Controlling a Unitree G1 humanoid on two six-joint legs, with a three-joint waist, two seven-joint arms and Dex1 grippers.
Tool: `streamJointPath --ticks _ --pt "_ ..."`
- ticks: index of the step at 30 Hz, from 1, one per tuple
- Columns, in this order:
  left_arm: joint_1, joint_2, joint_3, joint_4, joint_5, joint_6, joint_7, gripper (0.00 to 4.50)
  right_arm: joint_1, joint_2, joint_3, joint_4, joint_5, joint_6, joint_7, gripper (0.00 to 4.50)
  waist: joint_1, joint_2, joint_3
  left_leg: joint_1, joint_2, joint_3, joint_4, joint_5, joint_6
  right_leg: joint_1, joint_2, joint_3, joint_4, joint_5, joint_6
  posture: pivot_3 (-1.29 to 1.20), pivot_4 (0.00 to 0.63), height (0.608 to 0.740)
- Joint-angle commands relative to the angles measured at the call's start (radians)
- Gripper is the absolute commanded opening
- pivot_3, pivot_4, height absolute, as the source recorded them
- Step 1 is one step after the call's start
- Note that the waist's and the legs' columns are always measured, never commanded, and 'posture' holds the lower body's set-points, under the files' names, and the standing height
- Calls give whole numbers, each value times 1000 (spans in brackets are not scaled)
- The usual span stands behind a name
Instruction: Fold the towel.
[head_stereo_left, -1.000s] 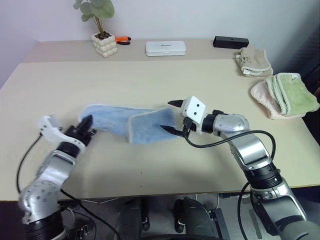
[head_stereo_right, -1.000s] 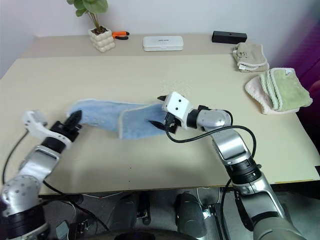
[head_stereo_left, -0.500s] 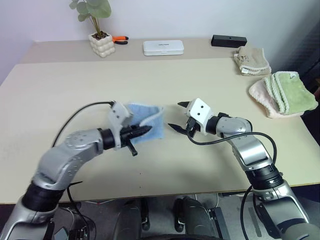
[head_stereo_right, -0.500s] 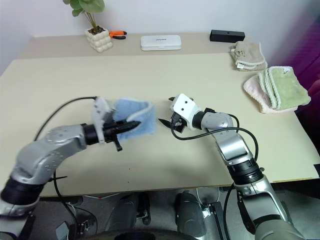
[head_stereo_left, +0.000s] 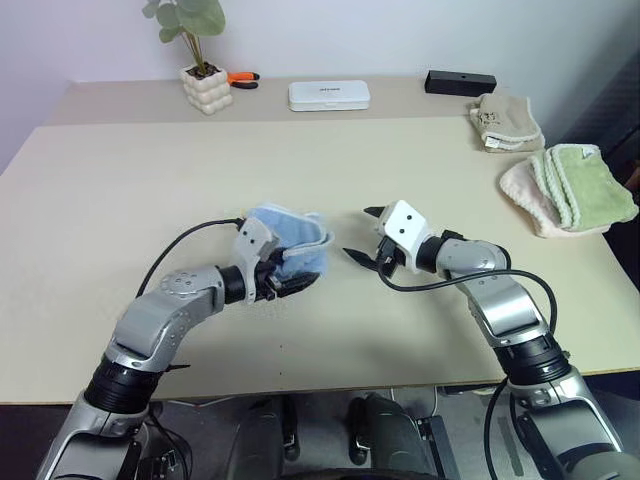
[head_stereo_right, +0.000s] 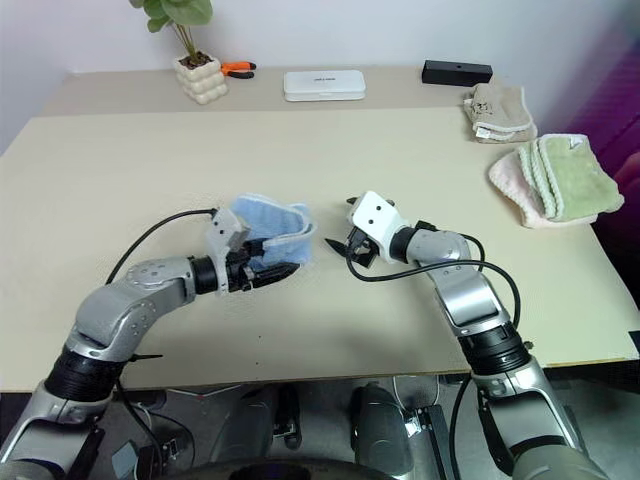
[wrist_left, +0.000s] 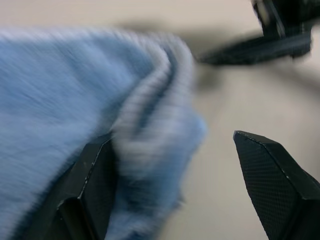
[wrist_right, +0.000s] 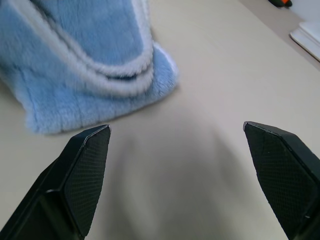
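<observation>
The left tool (head_stereo_left: 290, 283) has its two black fingers spread, one finger pressed against the blue pile of the towel (head_stereo_left: 290, 240), the other standing free over bare table (head_stereo_left: 120, 180); nothing is pinched between them. The right tool (head_stereo_left: 362, 252) is released too, fingers wide apart, its tips pointing at the towel from just beside it without touching.

The single towel lies bunched in a folded heap with its whitish trim curling along the top, near the middle of the table, somewhat toward the front edge. Nothing lies between the two tools but the towel itself.

Along the back edge stand one potted plant (head_stereo_left: 203, 60), one orange-handled pair of pliers (head_stereo_left: 243, 79) beside it, one white flat box (head_stereo_left: 329, 95) and one black bar-shaped box (head_stereo_left: 460, 82). Near the right edge lie one beige folded cloth (head_stereo_left: 507, 122) and, closer to the front, a pink and a green folded towel (head_stereo_left: 570, 188) stacked together.
</observation>
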Motion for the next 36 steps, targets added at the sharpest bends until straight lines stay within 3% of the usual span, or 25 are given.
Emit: streamJointPath --ticks 1,3,4,6,9,16,20,28,31,36 --pt "41 39 235 -125 -141 22 -1 3394 -34 -9 -58 -48 40 12 10 3815 0 0 0 0 1 0 0 0 0 0 0 0 0 0 0 0 150 740" --pt "63 62 277 -146 -153 29 -1 3394 -45 -6 -72 -50 57 30 14 3041 2 0 0 0 1 0 0 0 0 0 1 0 0 0 0 0 150 740" --pt "70 71 309 -146 -154 30 11 3171 -55 1 -81 -51 72 40 16 2483 3 0 0 0 1 0 0 0 0 1 1 0 0 0 0 0 150 740" --pt "72 91 351 -134 -133 26 42 2561 -86 24 -94 -61 110 68 21 1478 6 0 0 0 0 0 1 0 0 1 0 0 0 0 0 0 150 740" --pt "54 105 351 -108 -83 17 79 1105 -125 69 -93 -80 167 124 25 3 6 0 0 0 0 0 1 0 0 1 1 0 0 0 0 0 150 740" --pt "20 46 192 -18 55 -48 81 1105 -153 213 17 -70 187 248 -3 3 6 0 0 0 0 0 1 0 0 1 1 0 0 0 0 0 150 740" --pt "17 22 30 185 261 -155 96 1105 -125 274 160 112 71 219 -47 3 4 0 -2 1 0 1 1 0 0 2 1 -1 0 0 0 0 150 740" --pt "53 -35 75 245 281 -254 82 1105 -90 254 127 154 31 216 -98 3 3 0 -3 2 1 1 1 0 0 2 0 0 0 0 -1 0 150 740" --pt "86 -59 169 168 200 -271 75 1050 -87 242 39 62 125 294 -63 779 3 0 -3 1 1 0 1 0 0 2 0 0 0 1 -1 0 150 740" --pt "176 -15 293 34 138 -283 44 1050 -90 221 -97 -42 242 488 -87 3162 0 0 -3 0 1 0 1 -1 1 1 0 -1 0 1 -1 0 150 740"
